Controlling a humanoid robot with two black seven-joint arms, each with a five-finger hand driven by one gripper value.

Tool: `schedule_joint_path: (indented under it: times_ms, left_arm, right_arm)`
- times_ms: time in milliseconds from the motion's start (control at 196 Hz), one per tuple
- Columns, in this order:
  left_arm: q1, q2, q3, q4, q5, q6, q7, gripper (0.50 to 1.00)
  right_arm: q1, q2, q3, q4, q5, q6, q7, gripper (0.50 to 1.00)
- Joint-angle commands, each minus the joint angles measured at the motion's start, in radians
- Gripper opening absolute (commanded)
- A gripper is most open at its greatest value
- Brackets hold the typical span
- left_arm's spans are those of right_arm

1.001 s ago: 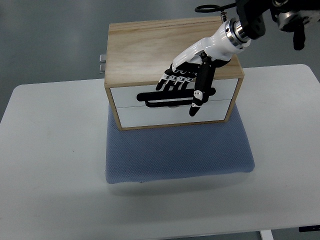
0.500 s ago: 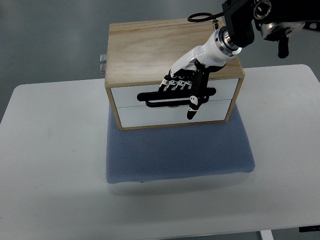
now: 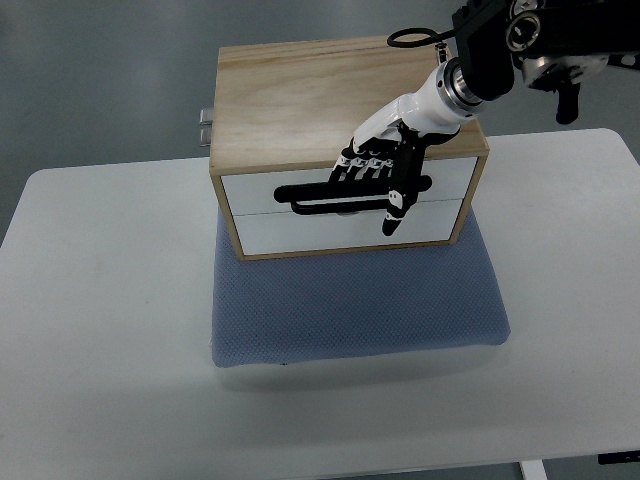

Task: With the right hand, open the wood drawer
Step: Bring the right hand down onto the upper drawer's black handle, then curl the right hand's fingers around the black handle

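Observation:
A wooden drawer box (image 3: 300,95) with a white front (image 3: 260,215) stands on a blue mat (image 3: 350,300). A long black handle (image 3: 320,194) runs across the front. My right hand (image 3: 375,175), white with black fingers, comes down from the upper right over the box's front edge. Its fingers (image 3: 358,168) curl over the handle from above and the thumb (image 3: 398,205) points down across the drawer front. The drawer looks closed, flush with the box. No left arm shows.
The mat lies on a white table (image 3: 100,300). A small metal hinge or latch (image 3: 205,125) sticks out at the box's back left. My right forearm (image 3: 520,40) hangs above the box's back right corner.
My right hand has shifted slightly along the handle and settled with its fingers closer on it; the forearm has swung a little. The drawer has not moved.

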Motion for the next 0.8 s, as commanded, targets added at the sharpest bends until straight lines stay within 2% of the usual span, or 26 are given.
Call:
schedule_joint_path:
  times_ms: [0, 260, 797]
  left_arm:
    - [0.0, 0.0, 0.0, 0.0, 0.0, 0.0, 0.0, 1.0]
    - [0.0, 0.0, 0.0, 0.001, 0.0, 0.0, 0.0, 1.0]
    - [0.0, 0.0, 0.0, 0.001, 0.0, 0.0, 0.0, 1.0]
  right_arm:
    - [-0.003, 0.007, -0.012, 0.001, 0.0, -0.009, 0.001, 0.944]
    - [-0.018, 0.014, -0.013, -0.001, 0.001, -0.032, -0.001, 0.944]
    - [-0.033, 0.028, -0.028, 0.001, 0.001, -0.032, -0.014, 0.944]
